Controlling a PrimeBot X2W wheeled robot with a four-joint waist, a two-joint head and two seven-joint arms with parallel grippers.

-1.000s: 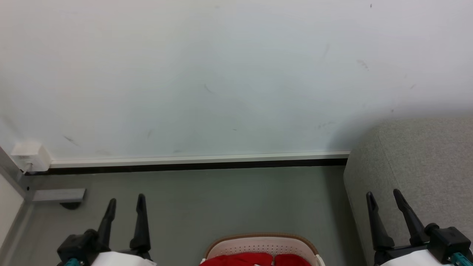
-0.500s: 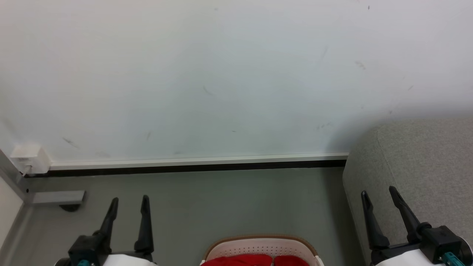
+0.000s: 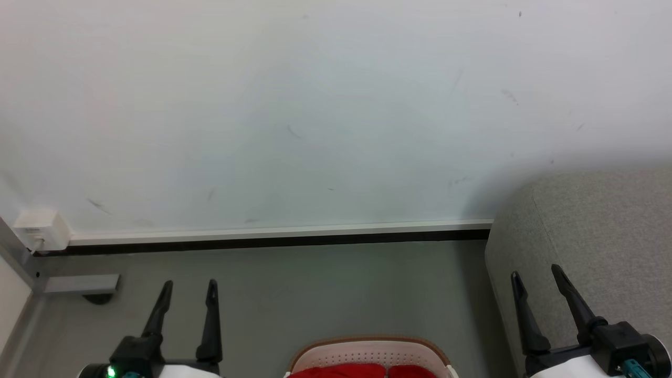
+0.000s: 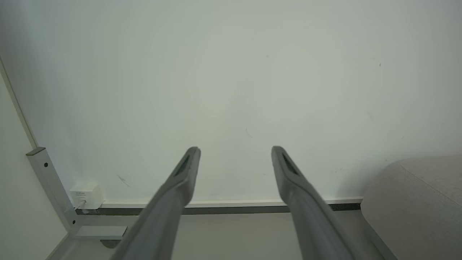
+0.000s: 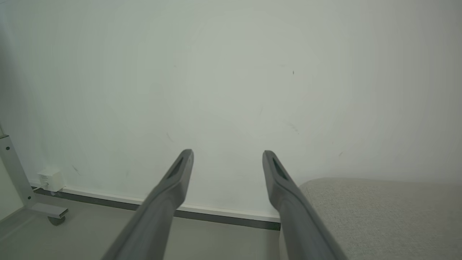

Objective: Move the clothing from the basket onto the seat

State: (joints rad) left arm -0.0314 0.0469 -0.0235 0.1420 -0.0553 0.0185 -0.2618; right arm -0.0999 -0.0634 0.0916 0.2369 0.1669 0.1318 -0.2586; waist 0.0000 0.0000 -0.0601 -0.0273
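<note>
Down near the robot, between its two arms, the red clothing (image 3: pixel 367 372) lies in the basket (image 3: pixel 367 350), about as close to the open, empty left gripper (image 3: pixel 189 283) as to the open, empty right gripper (image 3: pixel 535 271), which is just beside the seat (image 3: pixel 604 226) on the right.

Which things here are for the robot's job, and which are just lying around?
For the job: bright red clothing; oval white perforated plastic basket with tan rim; large light-grey fabric seat.
Just lying about: small white plastic wall box; grey metal frame foot.
</note>
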